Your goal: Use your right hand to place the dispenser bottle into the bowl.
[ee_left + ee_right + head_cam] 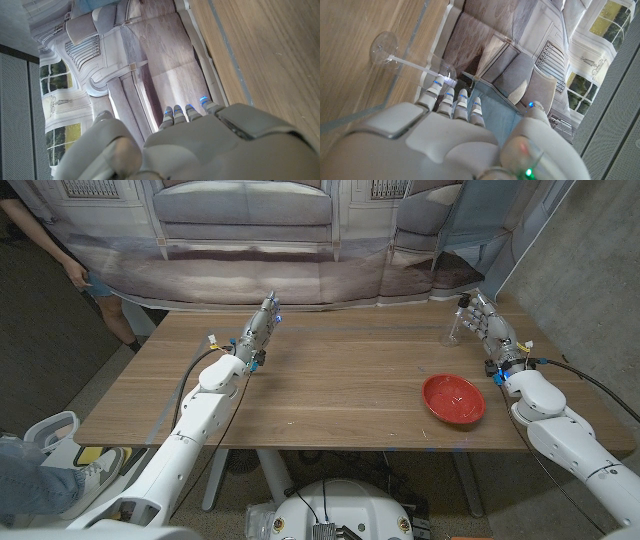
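While the red bowl point(453, 398) sits near the front right part of the wooden table point(330, 395), nothing lies inside it, and the boards around it are bare. Just beyond the bowl, up the right side, comes the white right arm point(560, 430), reaching to the far right corner. The right hand point(487, 327) is raised there, fingers point(455, 102) stretched out side by side, thumb held off to one side, nothing in its hold. Right beside those fingertips stands a clear pump bottle with a black top, upright on its round foot; the right wrist view shows the foot point(384, 46) flat on the wood and the tube running up inside the bottle to its top just off the fingertips. Whether they touch it, I cannot tell. That bottle is the only thing at the hand.

Over on the other side, the left arm point(200, 420) stretches up the table, and the left hand point(259, 330) is held near the far edge, fingers point(185, 112) straight and close together, holding nothing. Well behind the table hangs a printed backdrop point(260, 240) showing a sofa and panelled walls. At the far left edge, a person's arm point(45, 235) shows.
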